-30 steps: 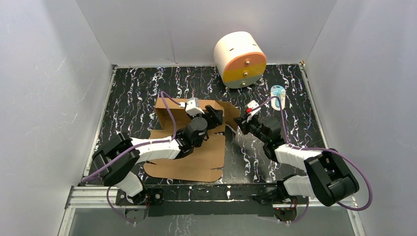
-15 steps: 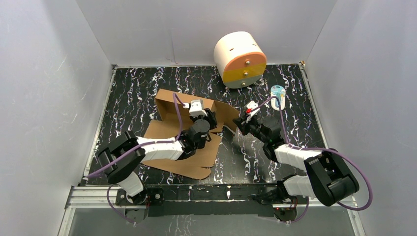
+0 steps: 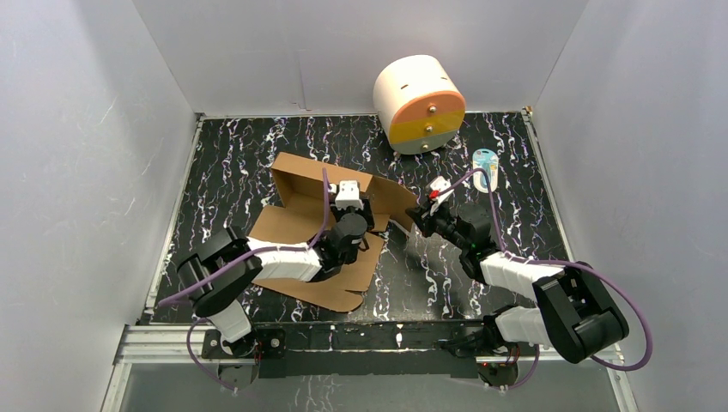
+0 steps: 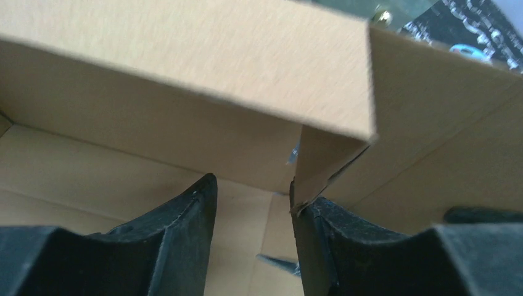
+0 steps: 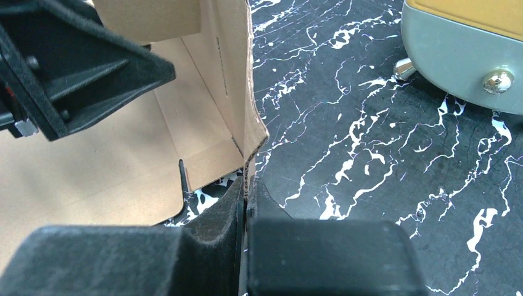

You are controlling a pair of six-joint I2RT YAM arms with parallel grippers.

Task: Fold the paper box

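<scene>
The paper box [image 3: 296, 227] is a brown cardboard sheet lying mid-table, with its back wall raised and a flap sticking out to the right. My left gripper [image 3: 360, 216] reaches over the sheet into the back right corner. In the left wrist view its jaws [image 4: 253, 191] stand open inside the box [image 4: 185, 123], and a folded flap's corner rests against the right fingertip [image 4: 308, 216]. My right gripper [image 3: 420, 215] is shut on the edge of the right flap [image 5: 243, 123], and the thin cardboard runs between its closed fingers [image 5: 245, 185].
A white cylinder with an orange-yellow face [image 3: 418, 103] stands at the back right, also large in the right wrist view [image 5: 469, 37]. A small pale blue and white blister pack [image 3: 485, 168] sits right of the box. White walls enclose the black marbled table [image 3: 232, 154].
The cardboard sheet has shifted and turned to the left, its back wall standing higher. My left gripper moved left into the corner and its jaws narrowed. The right gripper kept its hold.
</scene>
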